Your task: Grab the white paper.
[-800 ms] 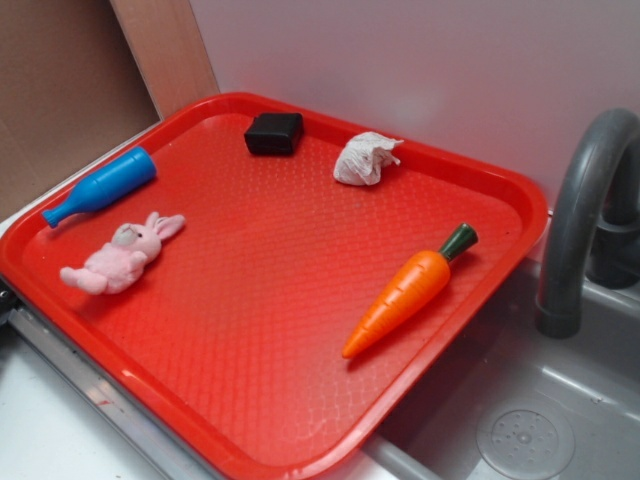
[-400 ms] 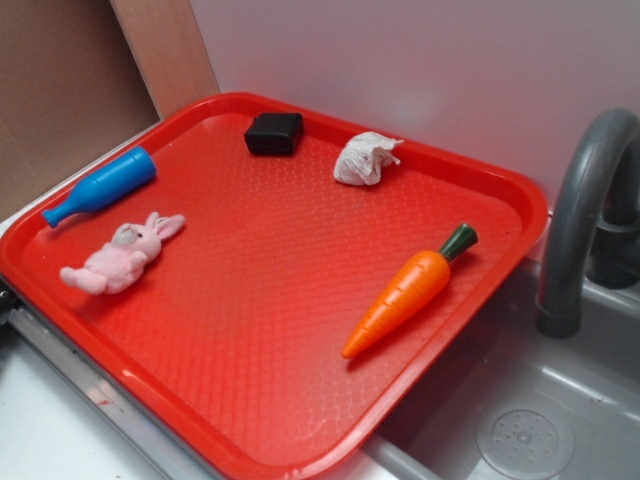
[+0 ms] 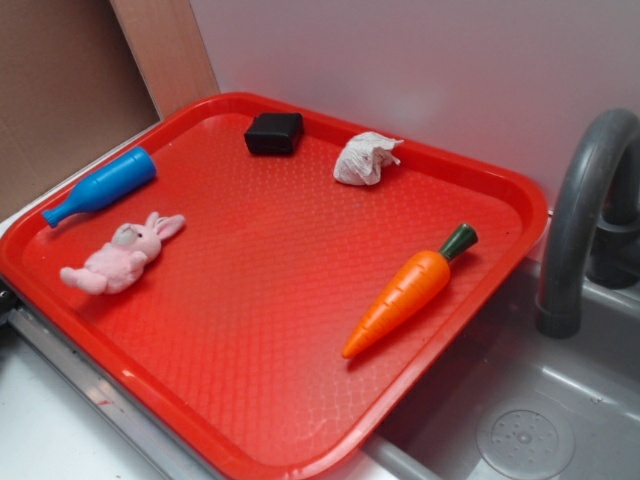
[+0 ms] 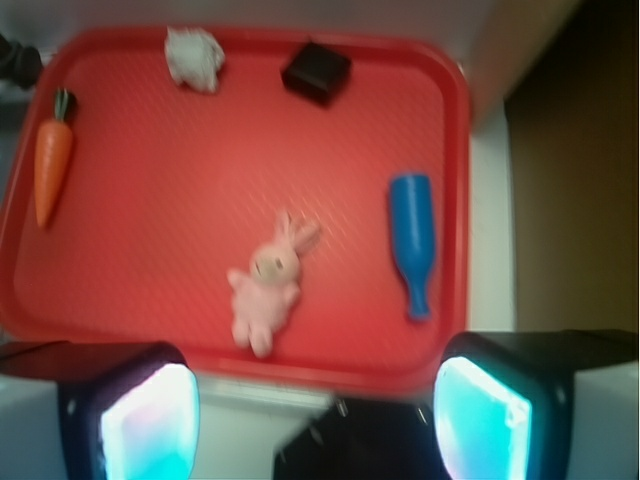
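The white paper [image 3: 366,158] is a small crumpled wad at the far side of the red tray [image 3: 300,400], right of the black block [image 3: 273,133]. In the wrist view it lies at the top left [image 4: 194,57]. My gripper [image 4: 315,420] is open and empty, high above the tray's near edge and far from the paper. Its two fingers show at the bottom corners of the wrist view. The gripper does not show in the exterior view.
On the tray lie a pink plush bunny [image 3: 120,256], a blue bottle [image 3: 100,186] and an orange carrot [image 3: 410,290]. A grey faucet [image 3: 580,220] and a sink [image 3: 520,420] stand to the right. A wall runs behind the tray.
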Robot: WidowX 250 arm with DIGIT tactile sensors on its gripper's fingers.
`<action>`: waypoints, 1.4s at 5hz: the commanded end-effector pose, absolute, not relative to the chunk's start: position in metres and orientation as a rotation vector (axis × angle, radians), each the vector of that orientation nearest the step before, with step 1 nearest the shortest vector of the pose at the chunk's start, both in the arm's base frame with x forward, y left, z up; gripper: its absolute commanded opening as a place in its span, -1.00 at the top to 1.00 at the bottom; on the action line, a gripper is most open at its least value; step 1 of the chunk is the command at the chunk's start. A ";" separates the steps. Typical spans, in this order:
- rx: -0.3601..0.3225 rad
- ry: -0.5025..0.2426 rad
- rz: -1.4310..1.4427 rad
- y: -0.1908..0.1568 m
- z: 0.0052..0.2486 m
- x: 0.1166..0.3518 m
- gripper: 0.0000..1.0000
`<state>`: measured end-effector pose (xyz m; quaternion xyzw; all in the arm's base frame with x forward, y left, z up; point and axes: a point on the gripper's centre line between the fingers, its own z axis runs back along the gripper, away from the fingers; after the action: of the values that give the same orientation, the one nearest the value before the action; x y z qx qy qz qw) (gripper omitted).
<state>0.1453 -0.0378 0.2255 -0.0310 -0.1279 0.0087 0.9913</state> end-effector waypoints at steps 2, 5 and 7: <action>-0.232 -0.491 0.047 -0.093 0.178 0.232 -1.00; -0.235 -0.550 0.042 -0.151 0.120 0.304 -1.00; -0.199 -0.578 0.015 -0.166 0.103 0.343 -1.00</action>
<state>0.3323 -0.1624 0.0792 -0.0843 -0.2594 0.0017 0.9621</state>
